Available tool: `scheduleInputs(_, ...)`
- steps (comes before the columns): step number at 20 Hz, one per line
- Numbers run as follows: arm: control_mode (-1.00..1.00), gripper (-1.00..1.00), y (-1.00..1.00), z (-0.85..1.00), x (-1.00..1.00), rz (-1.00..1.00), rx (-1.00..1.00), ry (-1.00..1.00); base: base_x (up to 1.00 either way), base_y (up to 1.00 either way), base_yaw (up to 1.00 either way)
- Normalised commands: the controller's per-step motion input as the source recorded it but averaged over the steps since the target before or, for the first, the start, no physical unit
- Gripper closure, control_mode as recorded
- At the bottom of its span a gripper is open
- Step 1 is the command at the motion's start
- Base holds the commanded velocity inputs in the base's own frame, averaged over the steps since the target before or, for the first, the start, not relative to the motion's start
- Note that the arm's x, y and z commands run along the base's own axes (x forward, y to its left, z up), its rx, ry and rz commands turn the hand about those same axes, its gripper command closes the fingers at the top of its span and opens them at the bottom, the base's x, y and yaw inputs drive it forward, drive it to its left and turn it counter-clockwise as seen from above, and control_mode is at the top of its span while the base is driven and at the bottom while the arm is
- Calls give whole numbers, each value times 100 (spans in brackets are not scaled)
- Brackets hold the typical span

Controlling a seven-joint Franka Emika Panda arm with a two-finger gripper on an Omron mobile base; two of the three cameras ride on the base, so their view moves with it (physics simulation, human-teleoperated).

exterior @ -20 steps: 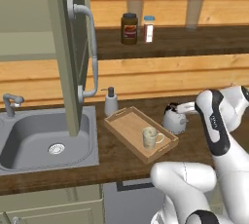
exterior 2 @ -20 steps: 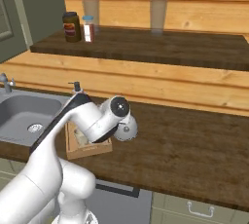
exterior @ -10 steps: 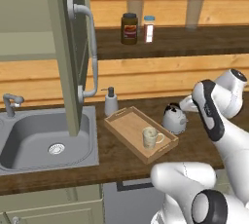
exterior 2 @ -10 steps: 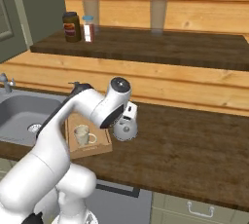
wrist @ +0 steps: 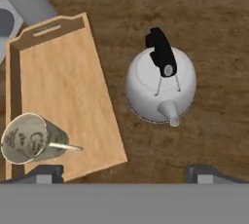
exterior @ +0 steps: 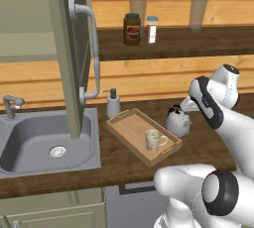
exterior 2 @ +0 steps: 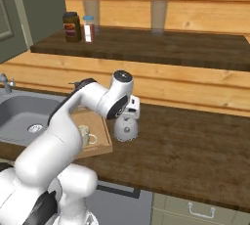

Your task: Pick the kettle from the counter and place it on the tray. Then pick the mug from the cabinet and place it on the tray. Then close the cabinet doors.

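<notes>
My gripper [wrist: 125,172]: jaws spread wide, holding nothing, hanging over the kettle, which sits between the two tips at 12 o'clock in my hand view.
Kettle [wrist: 161,85]: upright on the dark wooden counter [wrist: 219,47], just beside the tray's long edge, not on it; spout toward 6 o'clock, dark handle toward 12.
Tray [wrist: 58,91]: at 9 o'clock from the kettle.
Mug [wrist: 30,138]: standing on the tray, at 8 o'clock in my hand view.
Cabinet door [exterior: 69,48]: swung open above the sink [exterior: 30,142].
Soap dispenser [exterior: 113,104]: behind the tray.
Jar [exterior: 132,28] and small bottle [exterior: 152,28]: on the shelf; labels too small to read.
</notes>
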Motion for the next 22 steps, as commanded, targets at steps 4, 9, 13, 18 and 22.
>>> scheduleInputs(4, -100, -100, -2, -21, 30, 14, -4, -1, 0, 0, 0)
scheduleInputs(9, -100, -100, -8, -22, 32, 5, -3, 0, 0, 0, 0)
scheduleInputs(13, -100, -100, -20, -24, 33, 0, 0, 0, 0, 0, 0)
scheduleInputs(18, -100, -100, -14, -13, 39, 0, 0, 0, 0, 0, 0)
scheduleInputs(22, -100, -100, -3, -11, 39, 0, 0, 0, 0, 0, 0)
